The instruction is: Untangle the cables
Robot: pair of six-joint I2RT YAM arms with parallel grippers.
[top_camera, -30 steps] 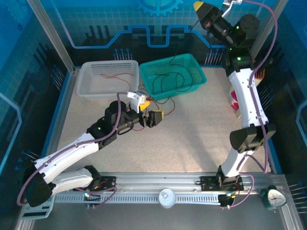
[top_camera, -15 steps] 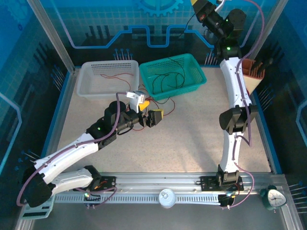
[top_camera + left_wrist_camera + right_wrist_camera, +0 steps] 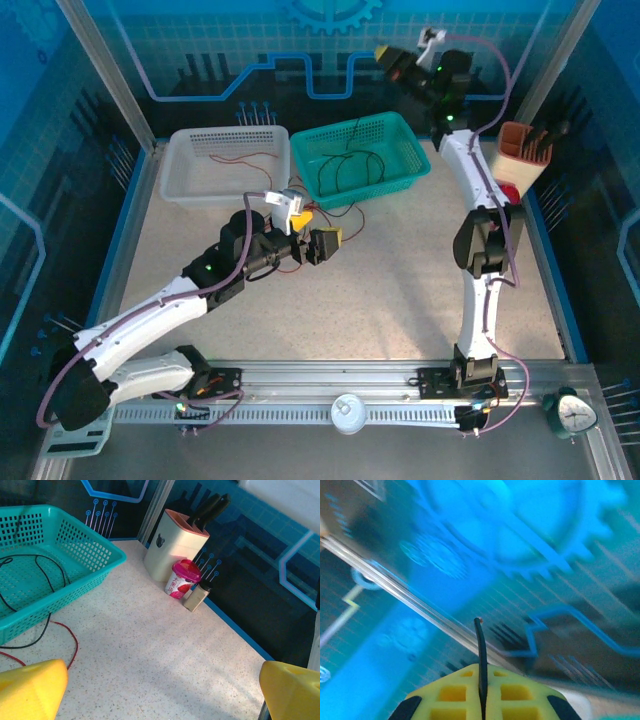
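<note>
- My left gripper [image 3: 318, 230] sits well above the table [image 3: 400, 300], fingers wide apart, nothing between them.
- A red cable [image 3: 76, 639] trails on the table just beside the teal basket [image 3: 372, 192].
- Black cables [image 3: 350, 165] loop inside that basket; a thin red cable [image 3: 235, 157] lies in the white basket [image 3: 200, 192].
- My right gripper [image 3: 383, 54] is raised at the back, fingers together, clamped on a black cable end [image 3: 480, 645].

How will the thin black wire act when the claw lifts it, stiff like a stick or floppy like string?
Probably floppy: the thin black wire pinched in the right claw lies in slack loops in the teal plastic basket. Being so thin, it's likely very light. It may drag the thin red wire lying beside it.
</note>
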